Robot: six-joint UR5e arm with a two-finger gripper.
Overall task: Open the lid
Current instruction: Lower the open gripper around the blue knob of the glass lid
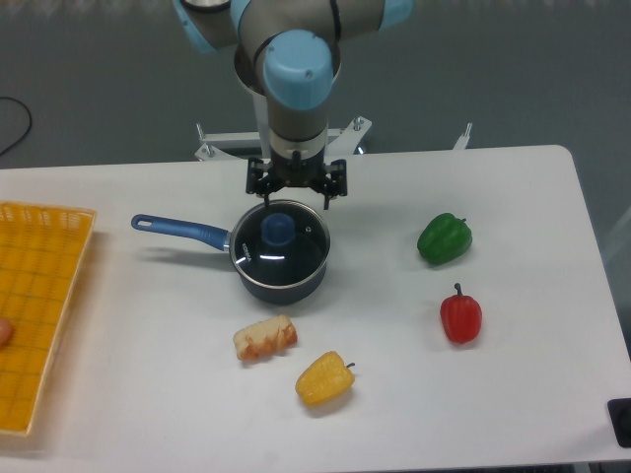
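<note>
The round glass lid (286,251) with its blue knob (277,229) sits closed on the dark saucepan (283,281), whose blue handle (179,229) points left. My gripper (294,198) hangs open just above the lid's far edge, a little behind and to the right of the knob. Nothing is between its fingers.
A green pepper (444,238) and a red pepper (460,316) lie to the right of the pan. A piece of bread-like food (265,338) and a yellow pepper (323,379) lie in front of it. A yellow basket (35,305) stands at the left edge.
</note>
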